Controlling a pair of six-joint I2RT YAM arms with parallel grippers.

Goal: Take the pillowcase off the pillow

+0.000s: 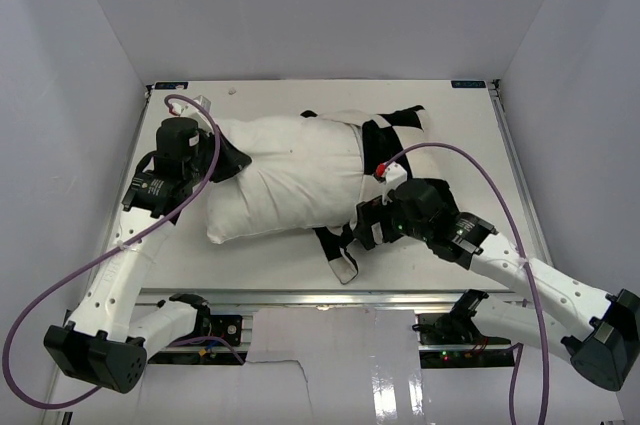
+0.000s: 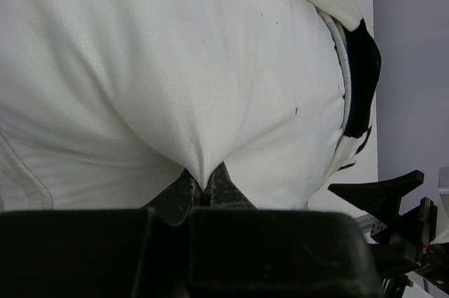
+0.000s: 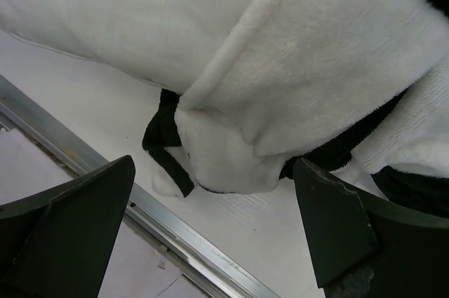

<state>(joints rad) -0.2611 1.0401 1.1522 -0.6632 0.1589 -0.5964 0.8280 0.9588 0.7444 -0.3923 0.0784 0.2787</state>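
Where left claw [image 2: 205, 198] closes, pillow [image 2: 175, 59] — pinched between

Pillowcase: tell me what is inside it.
One end of the pillow sits inside the bunched black-and-white pillowcase; the rest lies bare. How far it reaches inside is hidden by the fabric and the right arm.

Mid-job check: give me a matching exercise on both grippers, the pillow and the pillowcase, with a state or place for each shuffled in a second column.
Column one:
1 left gripper
2 right gripper
3 pillow
4 pillowcase

Column two:
A bunched at one end of the pillow
B jaws wide open
C mostly uncovered
D jaws shut on plain white fabric

Pairs: 1-D, 2-B, 3-C, 4-A
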